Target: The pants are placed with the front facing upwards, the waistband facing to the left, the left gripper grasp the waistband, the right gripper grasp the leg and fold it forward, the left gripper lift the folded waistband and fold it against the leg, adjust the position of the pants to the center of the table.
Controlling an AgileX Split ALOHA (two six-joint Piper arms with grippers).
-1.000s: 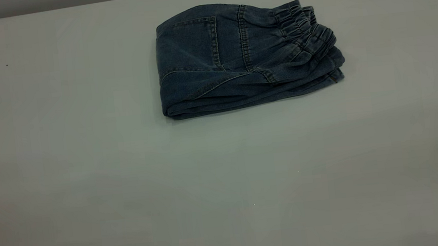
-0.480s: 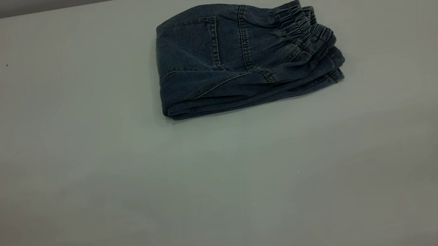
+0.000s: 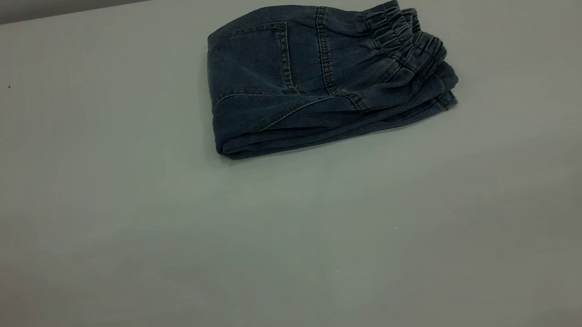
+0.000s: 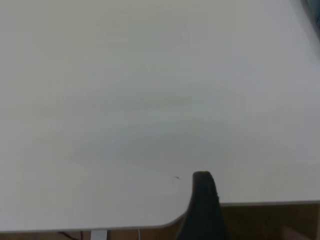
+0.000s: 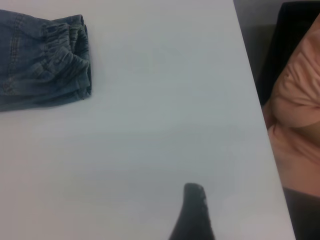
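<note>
The pants (image 3: 314,75) lie folded into a compact blue denim bundle on the far middle part of the table (image 3: 171,250). A back pocket and seams face up. The gathered waistband (image 3: 407,40) lies on top at the bundle's right end, over the folded leg layers (image 3: 330,127). The right wrist view shows the pants (image 5: 35,70) and waistband (image 5: 70,55) far from my right gripper (image 5: 194,210), seen only as a dark tip over bare table. My left gripper (image 4: 202,200) is also only a dark tip, at a table corner, with nothing in it. Neither gripper appears in the exterior view.
A person in a peach-coloured garment (image 5: 297,115) sits just beyond the table edge (image 5: 255,100) in the right wrist view. The left wrist view shows the table's rounded corner (image 4: 175,220) with brown floor below. Bare tabletop surrounds the pants.
</note>
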